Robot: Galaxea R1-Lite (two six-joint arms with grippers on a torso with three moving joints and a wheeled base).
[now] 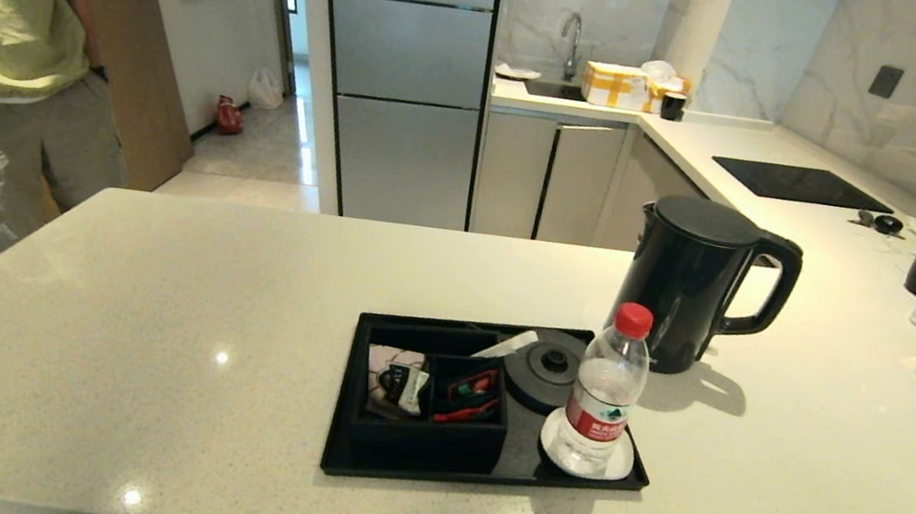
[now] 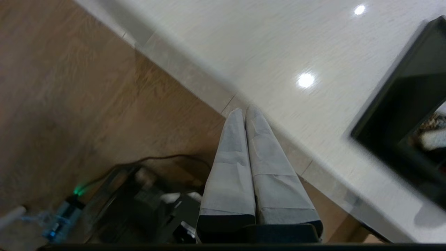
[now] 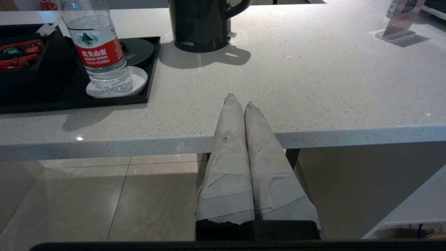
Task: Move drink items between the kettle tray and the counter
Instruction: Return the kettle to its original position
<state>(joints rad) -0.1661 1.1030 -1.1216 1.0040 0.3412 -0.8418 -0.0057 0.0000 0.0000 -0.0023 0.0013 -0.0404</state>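
Kettle (image 1: 687, 280), tall and matte black with a loop handle, stands on the speckled off-white counter (image 1: 136, 316) just behind the black tray (image 1: 424, 470), off its round base (image 1: 546, 370). A clear water bottle (image 1: 604, 392) with red cap and label stands on the tray's white coaster (image 1: 552, 447). Left gripper (image 2: 245, 113) hangs at the counter's front edge, fingers clenched on nothing. Right gripper (image 3: 239, 100) sits above the counter's front edge, fingers likewise pressed together, empty.

Tall matte-black electric kettle (image 1: 698, 281) upright on off-white speckled stone counter (image 1: 136, 316) behind flat black rimmed tray (image 1: 352, 461), clear red-capped water bottle (image 1: 604, 395) upright on tray's white coaster (image 1: 553, 442)
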